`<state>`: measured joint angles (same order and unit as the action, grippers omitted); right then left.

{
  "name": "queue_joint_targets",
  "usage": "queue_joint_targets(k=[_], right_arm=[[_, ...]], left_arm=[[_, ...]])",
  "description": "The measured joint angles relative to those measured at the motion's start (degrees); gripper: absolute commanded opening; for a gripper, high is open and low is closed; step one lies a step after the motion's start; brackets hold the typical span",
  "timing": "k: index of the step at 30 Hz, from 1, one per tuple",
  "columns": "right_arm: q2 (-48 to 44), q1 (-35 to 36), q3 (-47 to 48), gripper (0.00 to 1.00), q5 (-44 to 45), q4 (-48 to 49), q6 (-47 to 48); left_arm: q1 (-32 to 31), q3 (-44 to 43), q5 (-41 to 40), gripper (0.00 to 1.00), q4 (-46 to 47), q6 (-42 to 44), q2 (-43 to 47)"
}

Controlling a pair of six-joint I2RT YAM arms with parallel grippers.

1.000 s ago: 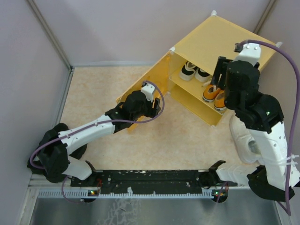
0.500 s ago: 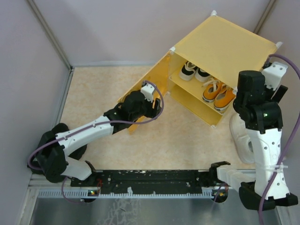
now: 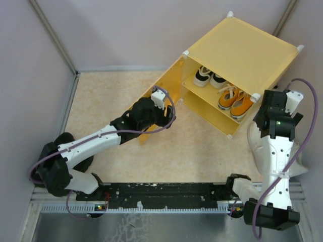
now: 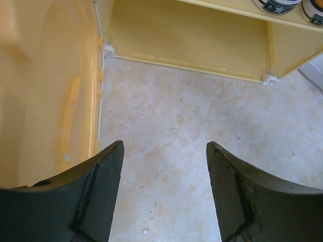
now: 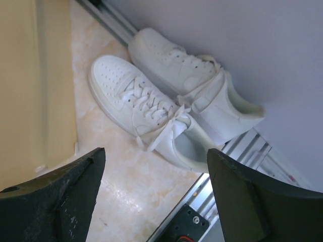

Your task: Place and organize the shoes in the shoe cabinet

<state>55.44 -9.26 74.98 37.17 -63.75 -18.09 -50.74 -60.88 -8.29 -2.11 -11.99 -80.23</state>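
At the bottom of the top view, both arms start from a black rail (image 3: pixel 166 190). The left arm reaches up toward the middle of the picture. The left gripper (image 4: pixel 165 148) hangs well above the beige floor (image 4: pixel 192 126). Its two black fingers (image 4: pixel 101 186) are spread wide, with nothing between them. Just to their left in the left wrist view is the yellow door (image 4: pixel 45 101) of the cabinet, swung out.

The right arm stands at the right edge of the top view. The right gripper (image 5: pixel 156 154) is spread wide too and holds nothing. Past its fingers, in the middle of the right wrist view, the off-white shoes (image 5: pixel 126 91) lie side by side on the floor. They touch each other and sit right by the grey wall (image 5: pixel 227 35). They are outside the shoe cabinet (image 3: pixel 242 45), near its yellow side.

Farther back, in the upper right of the top view, the shoe cabinet stands with its front showing. The orange shoes (image 3: pixel 234 101) sit on the shelf (image 4: pixel 232 9) inside. The black-and-white shoes (image 3: pixel 209 76) sit on the same shelf, up and to the left of the orange ones.
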Motion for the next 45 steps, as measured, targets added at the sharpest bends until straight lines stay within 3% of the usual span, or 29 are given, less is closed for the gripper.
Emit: queue_joint_targets(k=[8, 20, 45], right_arm=[[1.7, -7.5, -10.1, 0.82, -5.9, 4.7, -1.6], [3.0, -21.8, -17.7, 0.82, -13.3, 9.2, -8.2], [2.8, -22.8, -30.0, 0.81, -16.6, 17.6, -17.5]], left_arm=[[0.0, 0.0, 2.4, 0.72, 1.3, -0.9, 0.2], [0.0, 0.1, 6.4, 0.73, 2.3, -2.9, 0.2], [0.0, 3.6, 7.6, 0.72, 4.6, -3.6, 4.7]])
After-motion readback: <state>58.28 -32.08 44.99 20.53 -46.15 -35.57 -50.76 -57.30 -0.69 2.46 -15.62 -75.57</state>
